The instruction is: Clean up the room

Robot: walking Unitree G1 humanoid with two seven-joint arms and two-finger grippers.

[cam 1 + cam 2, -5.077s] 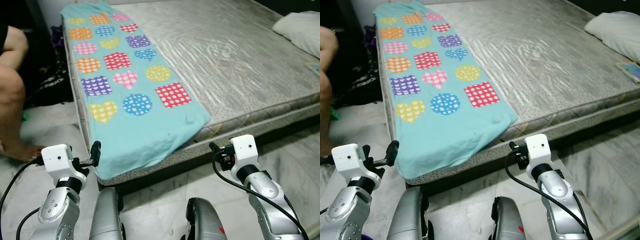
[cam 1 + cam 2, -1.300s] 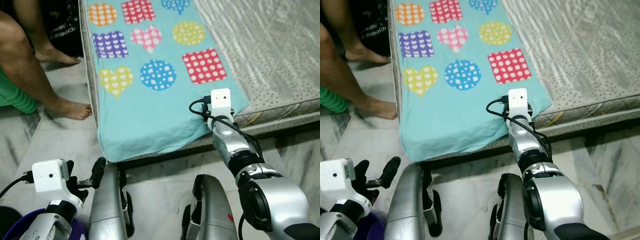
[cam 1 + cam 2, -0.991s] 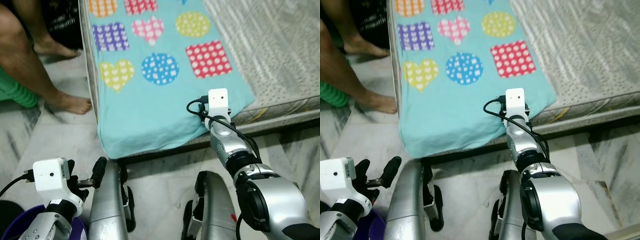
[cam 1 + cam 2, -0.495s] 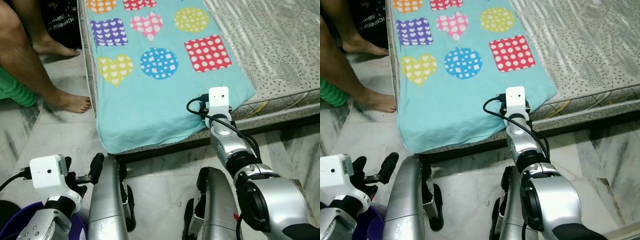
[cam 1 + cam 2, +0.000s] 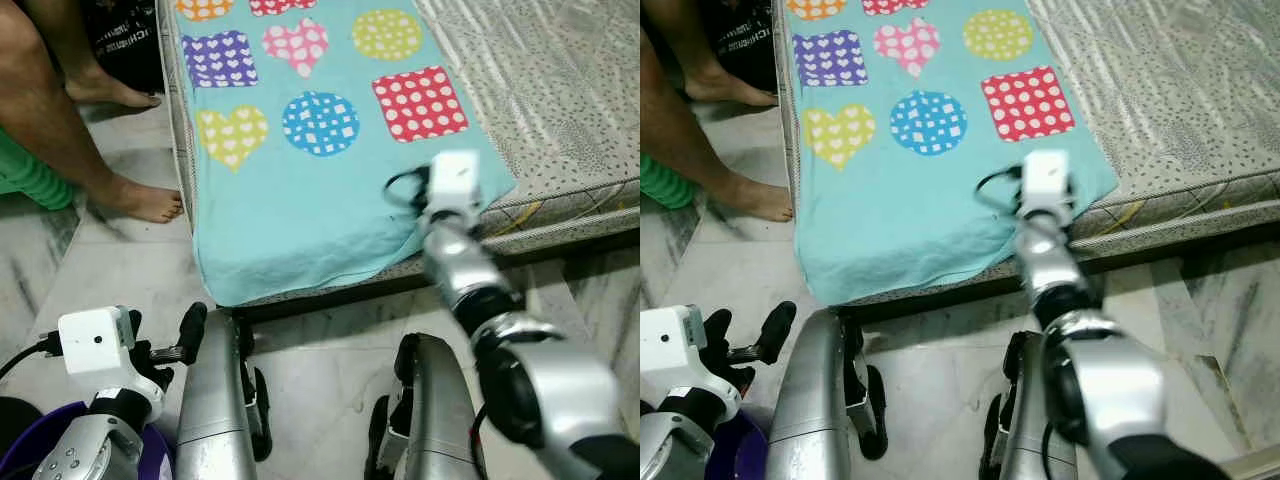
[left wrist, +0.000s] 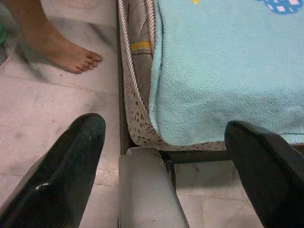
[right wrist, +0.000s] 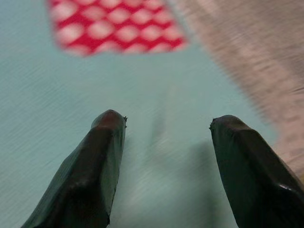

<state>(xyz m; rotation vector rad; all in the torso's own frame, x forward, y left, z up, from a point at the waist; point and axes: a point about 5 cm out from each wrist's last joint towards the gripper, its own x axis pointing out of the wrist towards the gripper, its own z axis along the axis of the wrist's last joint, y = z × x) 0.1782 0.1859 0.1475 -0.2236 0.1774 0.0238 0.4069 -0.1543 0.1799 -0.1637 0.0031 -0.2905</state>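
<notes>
The blanket (image 5: 300, 190), turquoise with dotted hearts, circles and squares, lies flat along the left side of the bed (image 5: 560, 90), its long axis running from the near edge away to the far end; its near end hangs slightly over the mattress edge. In the left eye view the right arm stretches forward, blurred, with its wrist above the blanket's near right corner, while the left arm is bent low at the near left above a purple tub (image 5: 25, 455). A person's bare foot (image 5: 145, 200) stands on the floor left of the bed. In the left wrist view the left gripper (image 6: 166, 156) has its jaws spread wide, released, facing the bed's near corner. In the right wrist view the right gripper (image 7: 166, 128) hovers over the turquoise cloth near the red dotted square (image 7: 114, 23), jaws apart and grasping nothing.
</notes>
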